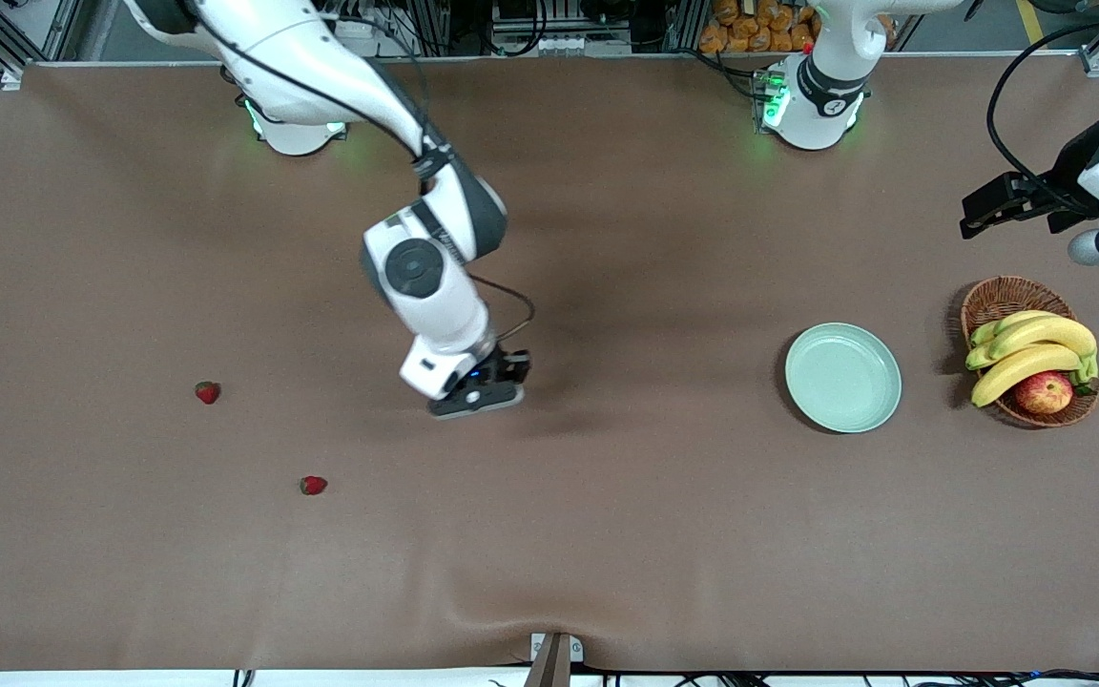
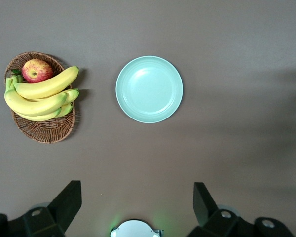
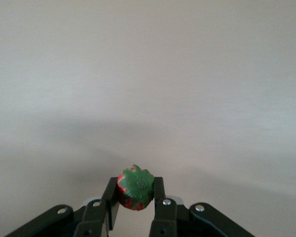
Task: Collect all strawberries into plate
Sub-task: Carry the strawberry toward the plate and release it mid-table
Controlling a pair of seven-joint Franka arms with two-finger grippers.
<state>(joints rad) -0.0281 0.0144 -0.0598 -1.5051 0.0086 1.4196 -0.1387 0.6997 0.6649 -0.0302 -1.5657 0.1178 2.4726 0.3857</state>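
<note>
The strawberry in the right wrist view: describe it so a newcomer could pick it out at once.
Follow the right arm from its base to the right gripper, up over the bare middle of the brown table. Its fingers pinch the held strawberry, green cap showing. The two other strawberries lie loose on the table.

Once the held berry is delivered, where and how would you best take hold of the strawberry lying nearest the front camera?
Grip the strawberry across its red body, coming straight down from above. It lies on its side on the bare table, too small and low for a sideways approach, and nothing crowds it. I would set the fingers across its narrow width, probably clear of the leafy cap.
</note>
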